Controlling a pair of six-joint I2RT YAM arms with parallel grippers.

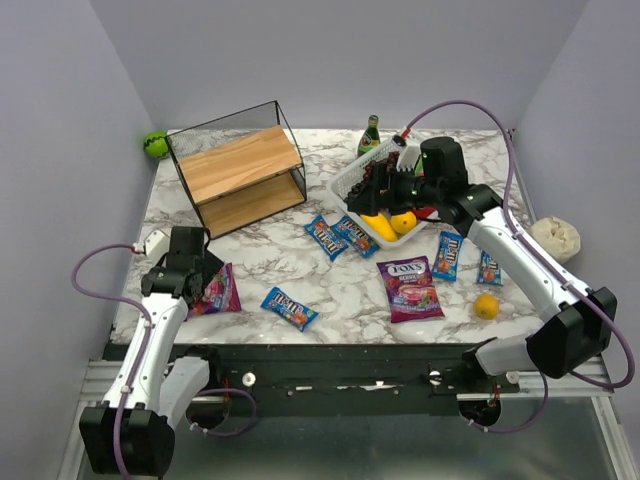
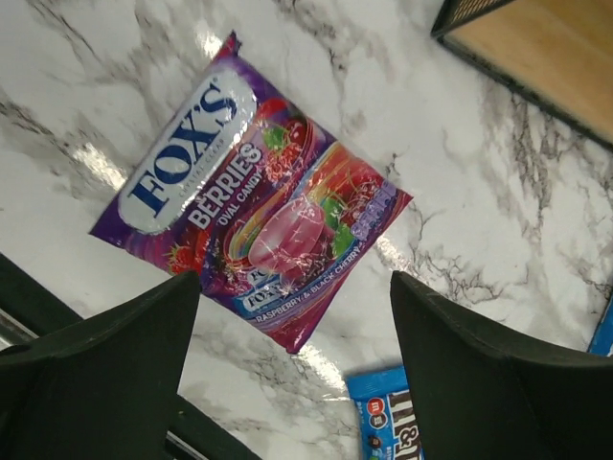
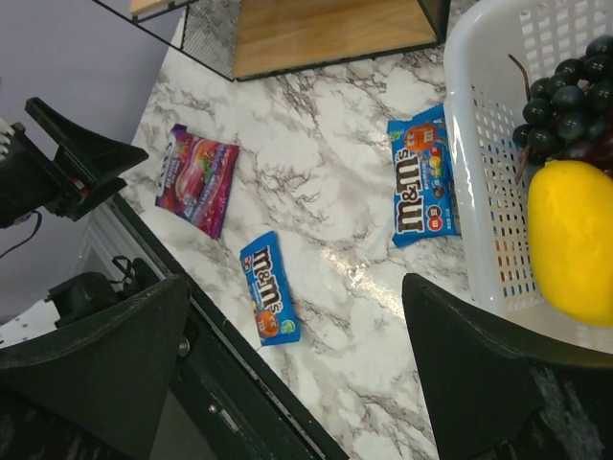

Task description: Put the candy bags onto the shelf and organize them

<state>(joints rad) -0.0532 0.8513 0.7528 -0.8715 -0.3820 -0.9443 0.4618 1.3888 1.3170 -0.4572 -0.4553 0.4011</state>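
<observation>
Green ball point(image 1: 154, 144): seen at the far left back corner, just beside the shelf.
Left gripper point(image 2: 295, 280): held wide open over the left Fox's bag, and nothing is gripped.
Left Fox's bag point(image 2: 251, 199): laid flat on the marble table point(image 1: 330, 285) near the front left edge (the words "Berries" and "Oval Candy" can be read on it).
Shelf point(image 1: 245, 180): set at the back left, turned a little, with two wooden boards inside a thin black wire frame.
Front M&M's packet point(image 1: 290, 308): laid flat near the front edge, right of the left Fox's bag.
Middle M&M's packets: two blue ones point(image 1: 325, 237) point(image 1: 356, 235) are laid side by side, just in front of the white basket.
Second Fox's bag point(image 1: 410, 288): laid flat right of the middle, face up.
White basket point(image 3: 479, 144): filled with dark grapes point(image 3: 565, 105) and a yellow fruit point(image 3: 572, 240).
Right gripper point(image 3: 295, 287): held open above the table by the basket, and nothing is gripped.
Right M&M's packets: two more point(image 1: 447, 254) point(image 1: 489, 268) are laid flat to the right.
Small orange point(image 1: 486, 306): left near the front right edge.
</observation>
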